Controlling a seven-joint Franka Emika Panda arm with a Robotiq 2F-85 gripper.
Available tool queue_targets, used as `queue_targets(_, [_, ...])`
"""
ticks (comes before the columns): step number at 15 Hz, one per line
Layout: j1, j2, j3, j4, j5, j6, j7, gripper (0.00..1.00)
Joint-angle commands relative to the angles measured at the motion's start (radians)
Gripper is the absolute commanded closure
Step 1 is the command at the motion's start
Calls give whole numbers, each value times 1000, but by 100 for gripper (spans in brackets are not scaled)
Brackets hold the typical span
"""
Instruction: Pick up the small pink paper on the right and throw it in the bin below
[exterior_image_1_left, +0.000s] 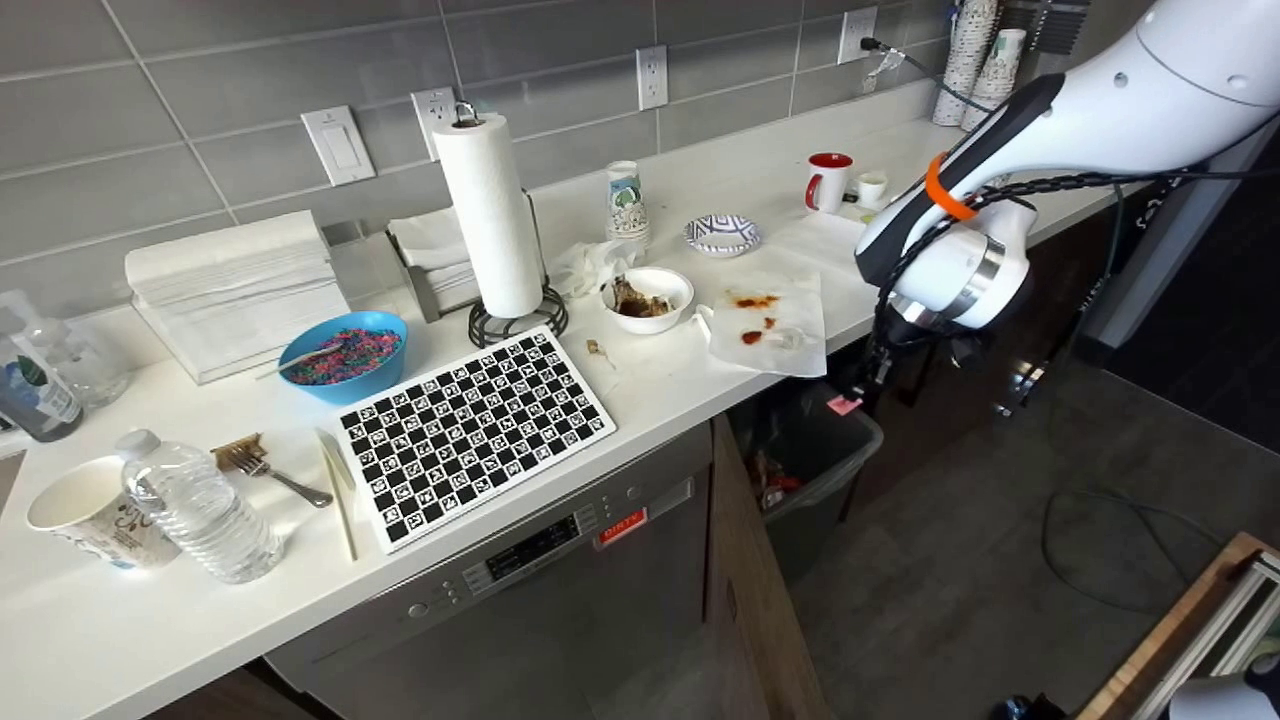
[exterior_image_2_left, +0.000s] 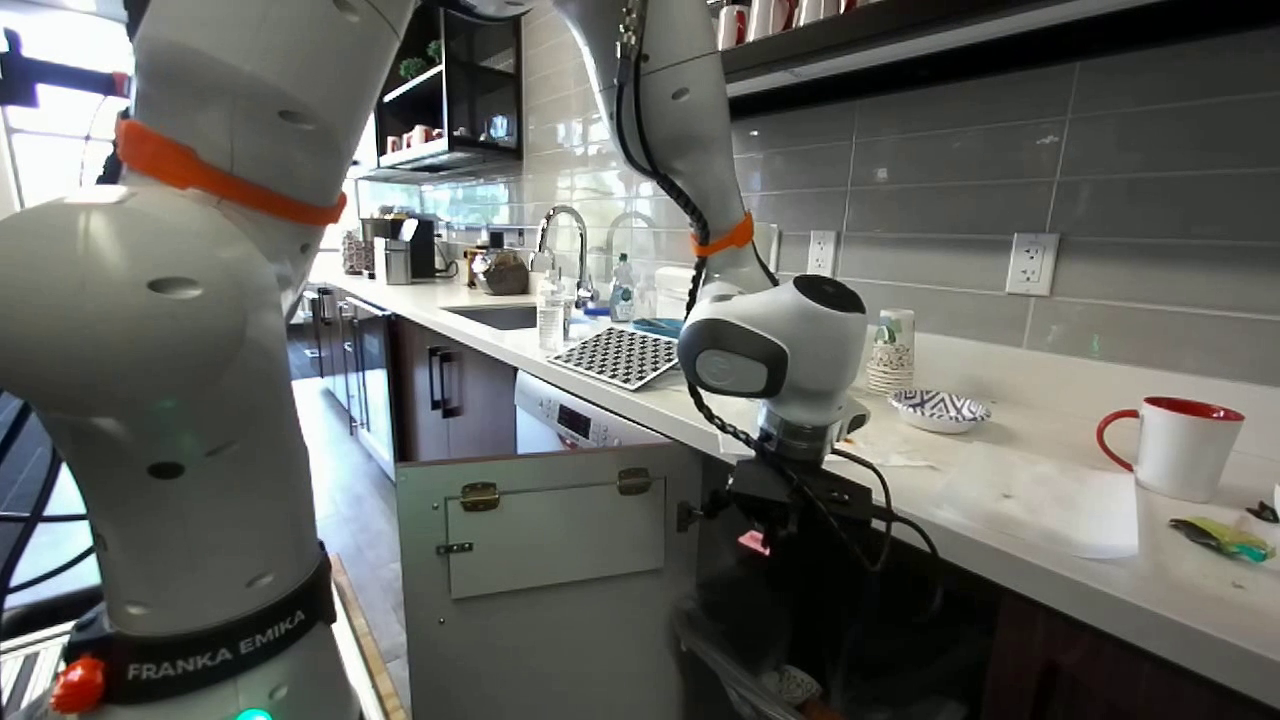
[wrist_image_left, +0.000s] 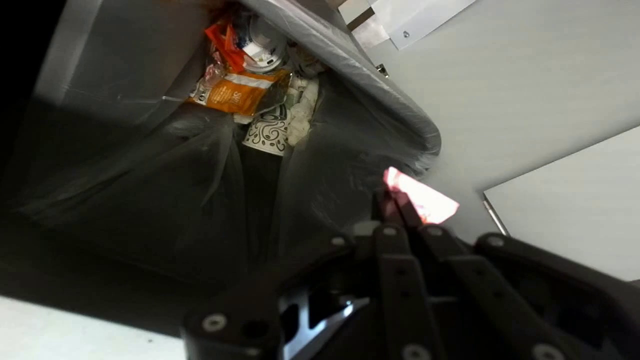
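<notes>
The small pink paper is pinched between the fingertips of my gripper, which is shut on it. In the wrist view the paper looks bright and sticks out to the right of the fingertips. It also shows as a pink patch at the fingertips in an exterior view. The dark bin with a clear-looking liner stands below the counter edge. Its rim shows in the wrist view, with wrappers and a patterned cup inside. My gripper is above the bin opening, near the rim by the cabinet door.
The open cabinet door stands beside the bin. The white counter edge runs close to my wrist. On it are a stained paper sheet, a white bowl, a patterned bowl and a red-and-white mug.
</notes>
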Motion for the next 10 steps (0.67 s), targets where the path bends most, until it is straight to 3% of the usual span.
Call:
queue_targets(1, [-56, 69, 53, 50, 88, 25, -144, 99])
queue_targets(3, [-84, 99, 76, 70, 143, 32, -218, 99])
queue_targets(10, [-123, 234, 117, 179, 272, 52, -297, 99])
